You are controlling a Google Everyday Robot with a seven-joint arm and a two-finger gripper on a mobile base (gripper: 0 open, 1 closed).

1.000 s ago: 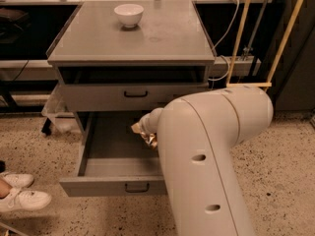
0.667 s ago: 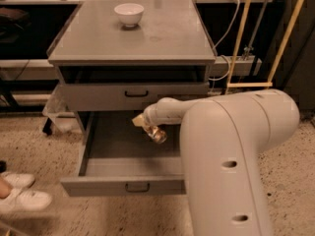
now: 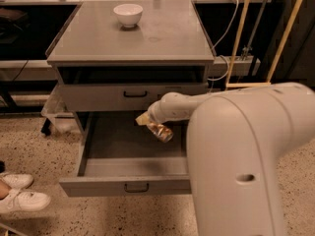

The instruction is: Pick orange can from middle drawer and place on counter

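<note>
Step in hand: the lift-out. The gripper (image 3: 154,125) sits at the end of the white arm (image 3: 236,156), over the back half of the open middle drawer (image 3: 123,183), just under the front face of the shut top drawer (image 3: 133,95). It is clamped on the orange can (image 3: 161,132). The can hangs tilted just below and to the right of the gripper, clear of the drawer floor, which lies beneath both.

Pick looks done, judging by the can hanging free. The place has not begun.

The bench (image 3: 162,33) is above and behind the gripper, past the top drawer front. A white bowl (image 3: 128,14) stands near its back edge, well apart from the gripper. White shoes (image 3: 19,195) are on the floor, far to the gripper's lower left.

Next move, as I judge it:
- Draw the can toward the open front so it clears the top drawer face.
- Raise it above the bench edge, then carry it in over the bare middle of the bench.
- Set it down away from the bowl.
- Risk: the tilted can could clip the top drawer front or the bench lip on the way up.

Against the earlier frames: the gripper and can sit slightly further right, and somewhat higher. The large arm link has swung right, so more of the forearm shows. Bowl and both drawers are unmoved.
</note>
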